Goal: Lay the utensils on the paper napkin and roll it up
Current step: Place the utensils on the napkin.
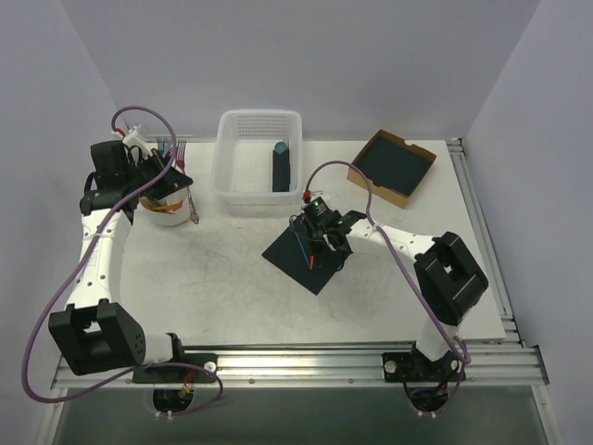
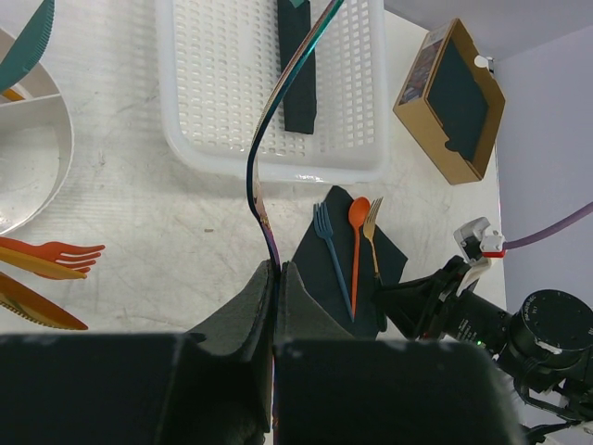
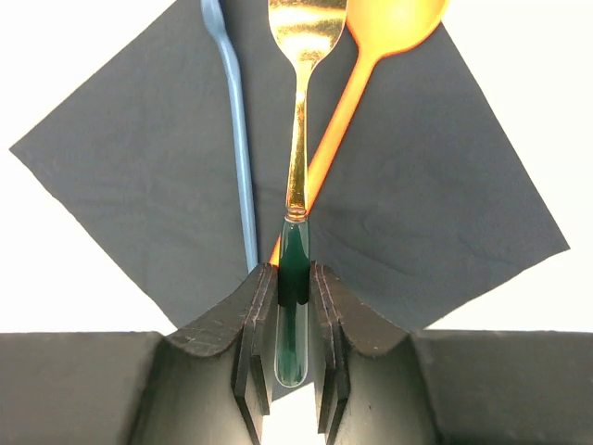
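Over napkin [image 3: 139,185]: right hand [image 3: 295,278] pinching gold fork [image 3: 298,139] by handle, overlapping orange spoon [image 3: 371,56]; release risks nudging spoon askew. Left hand [image 2: 278,278] clamped on thin iridescent utensil [image 2: 269,120]; could slip.

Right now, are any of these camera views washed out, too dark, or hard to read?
Right wrist view: the table is blown out to plain white around the paper napkin; the gold fork in the right gripper is sharp, with glare on its tines. Left wrist view: the left gripper is a dark mass with little detail. Top external view: even light, faint shadows.
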